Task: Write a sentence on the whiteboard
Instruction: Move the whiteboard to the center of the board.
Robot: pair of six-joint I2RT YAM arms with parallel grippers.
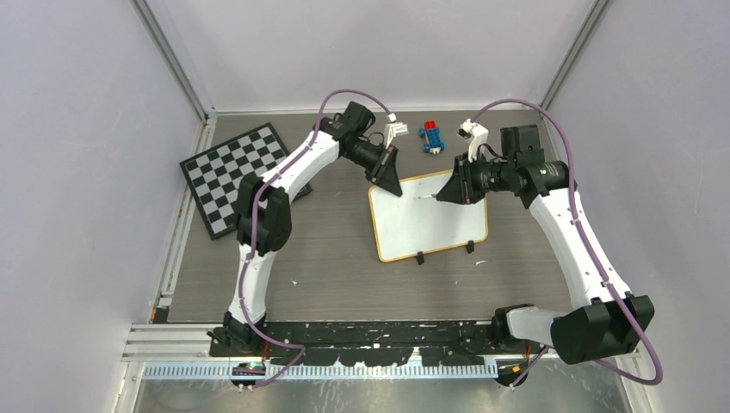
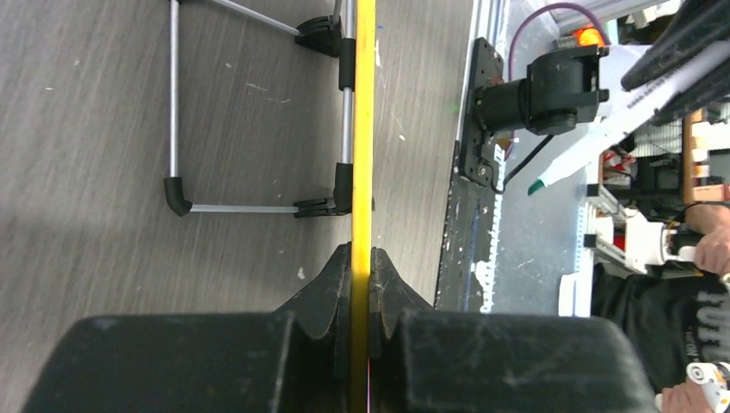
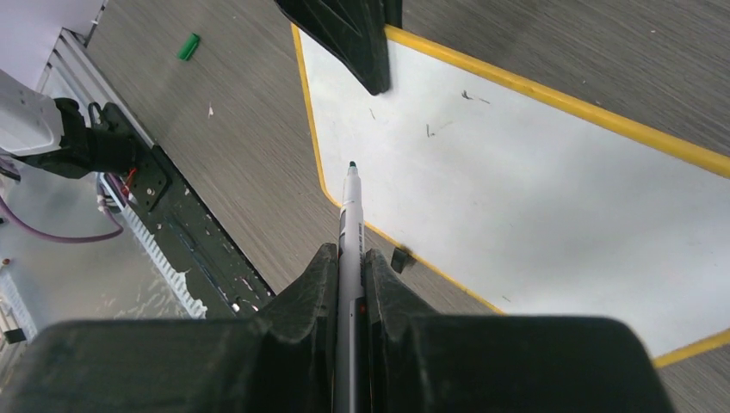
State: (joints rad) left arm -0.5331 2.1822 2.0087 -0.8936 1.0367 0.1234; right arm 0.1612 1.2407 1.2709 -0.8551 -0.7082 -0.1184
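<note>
Well, the whiteboard lies on the worktop between my arms, blank but for faint specks. I judge it light, stiff and apt to slide, so my left fingers pinch its frame edge while my right fingers clamp the green marker just above it.

Grey table; whiteboard; checkerboard; blocks

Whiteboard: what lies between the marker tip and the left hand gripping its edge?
Only bare whiteboard between marker and left hand, in right wrist view.
</note>
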